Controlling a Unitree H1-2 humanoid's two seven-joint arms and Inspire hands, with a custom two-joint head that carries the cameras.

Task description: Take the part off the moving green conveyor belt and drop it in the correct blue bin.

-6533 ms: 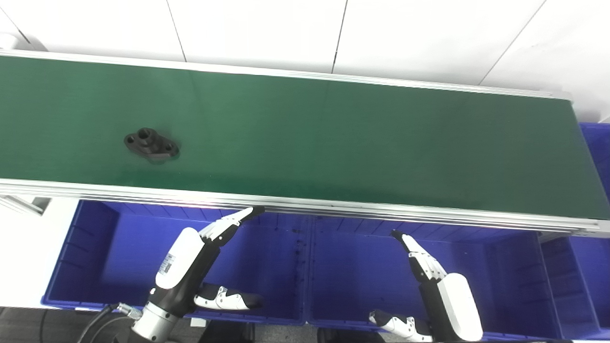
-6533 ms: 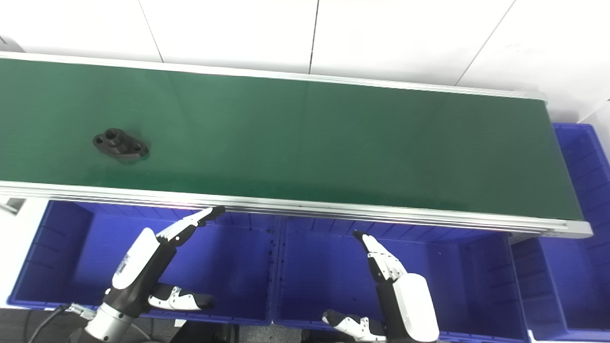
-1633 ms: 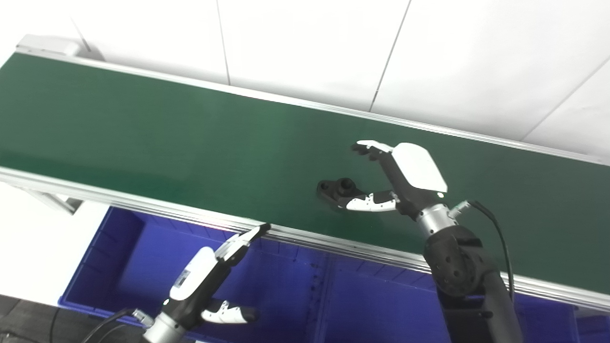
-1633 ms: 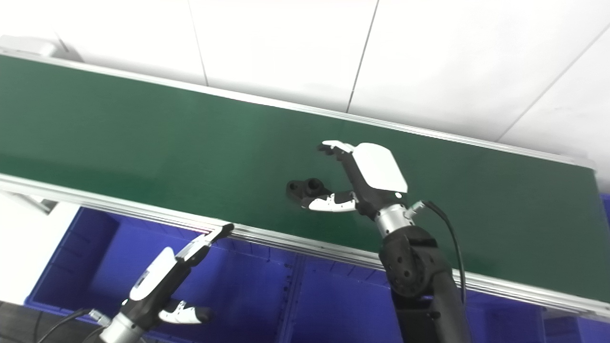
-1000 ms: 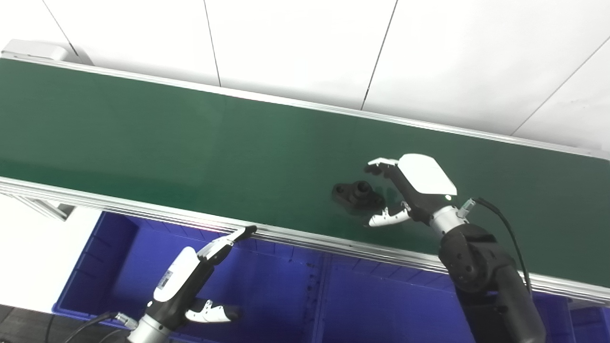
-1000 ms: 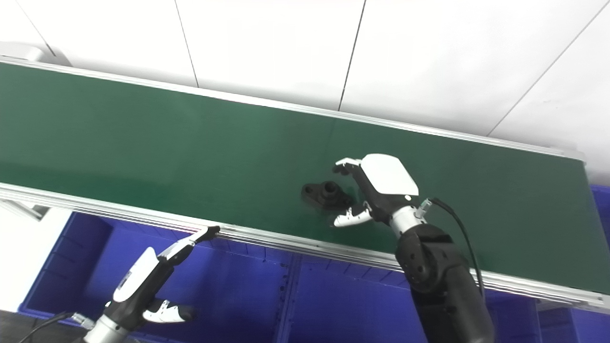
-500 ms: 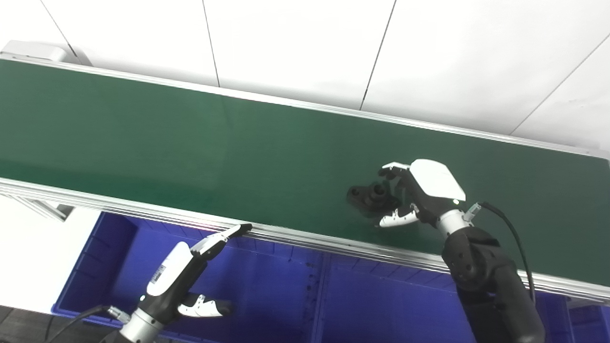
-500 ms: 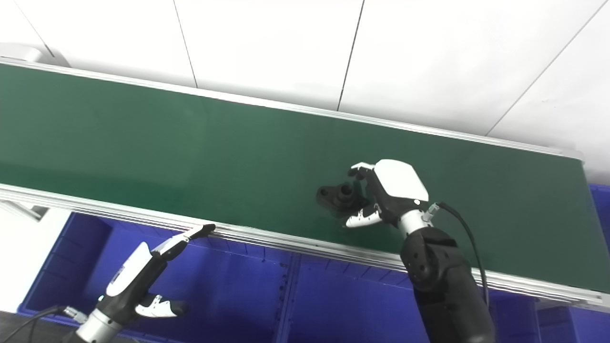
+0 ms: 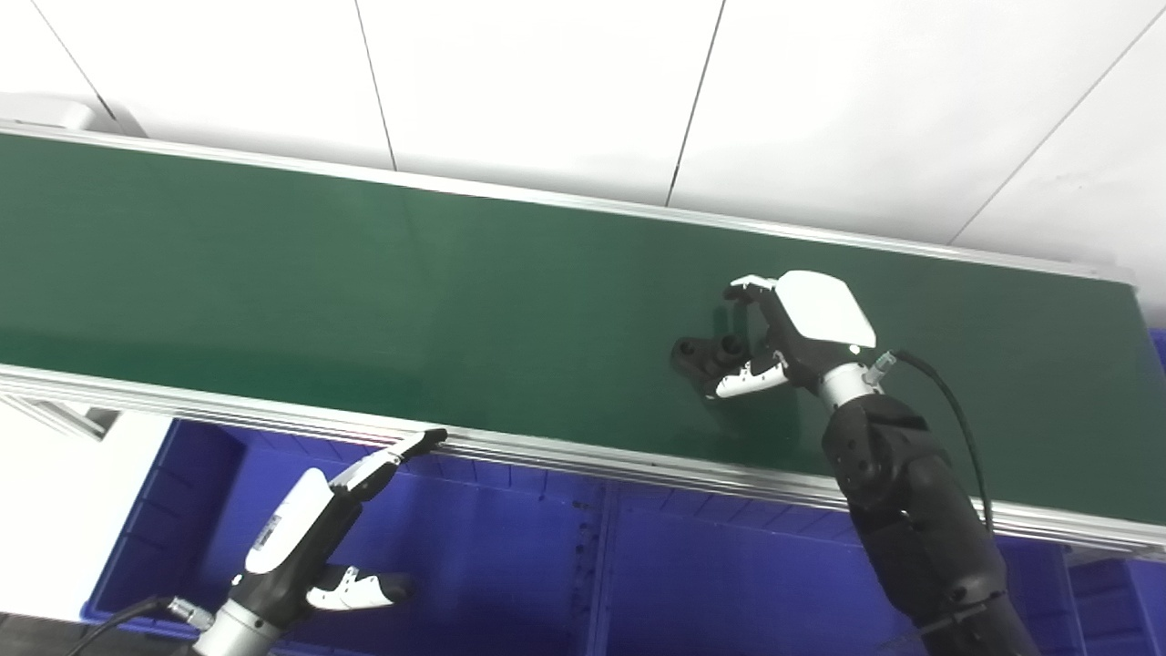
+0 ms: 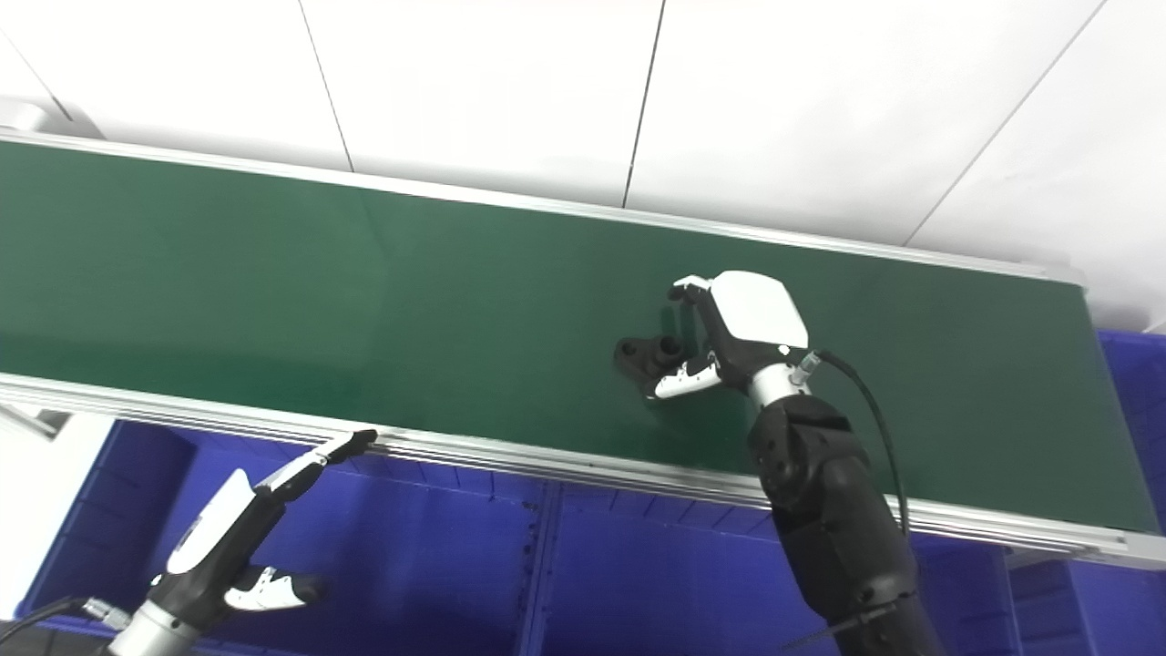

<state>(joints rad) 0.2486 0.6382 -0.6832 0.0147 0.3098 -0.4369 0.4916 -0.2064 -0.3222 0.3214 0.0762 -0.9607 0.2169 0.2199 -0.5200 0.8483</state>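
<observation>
the right hand's (image 9: 791,339) fingers (image 9: 749,293) curled over the far side of the part (image 9: 706,354) with the thumb against its near end, not yet closed around it. the black part looked rigid, dense and smooth, likely best held across its flange beside the raised boss. nearer than the belt, over a bin (image 9: 474,547), the left hand (image 9: 314,538) hung open.

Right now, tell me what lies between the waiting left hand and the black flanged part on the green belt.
Only bare green conveyor belt and its aluminium front rail separate the left hand from the black flanged part, in both eye views.
</observation>
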